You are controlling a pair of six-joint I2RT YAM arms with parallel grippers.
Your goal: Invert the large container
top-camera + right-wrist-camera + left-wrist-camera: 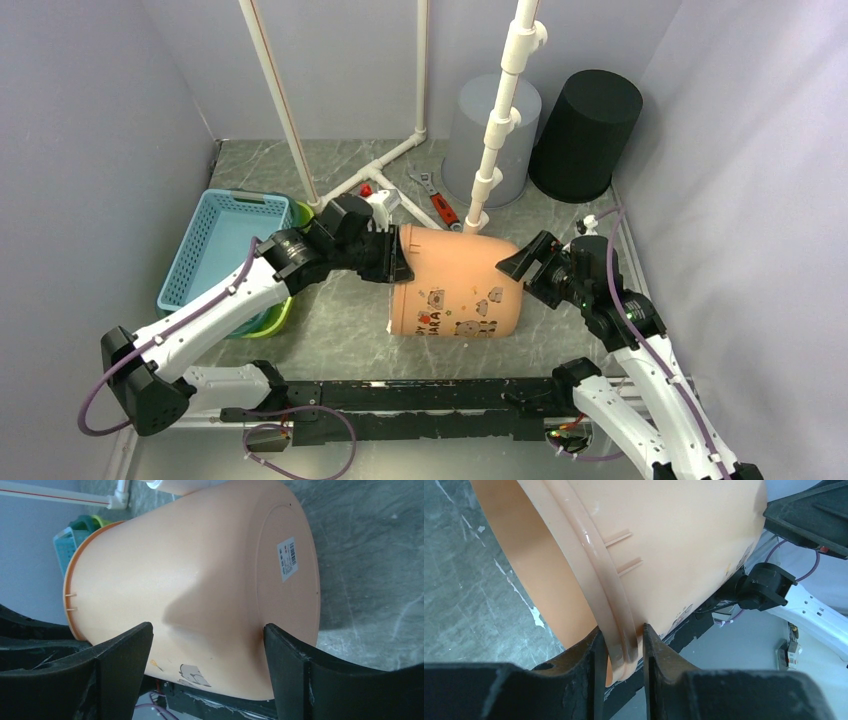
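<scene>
The large container [460, 280] is an orange plastic bucket with cartoon stickers. It lies on its side, mouth to the left and base to the right. My left gripper [398, 255] is at the mouth. In the left wrist view my left gripper [621, 635] is shut on the container [674, 540], one finger inside the rim and one on the outer wall. My right gripper [515, 268] is at the base end. In the right wrist view my right gripper [205, 630] stands wide open against the container [200, 570] near its labelled base, one finger close to the base edge.
A blue basket [220, 245] sits at the left over a green bowl [278, 318]. A white pipe post [497, 135] rises just behind the container, with a red-handled wrench [440, 205] near its foot. A grey bin [462, 140] and a black bin [585, 135] stand at the back right.
</scene>
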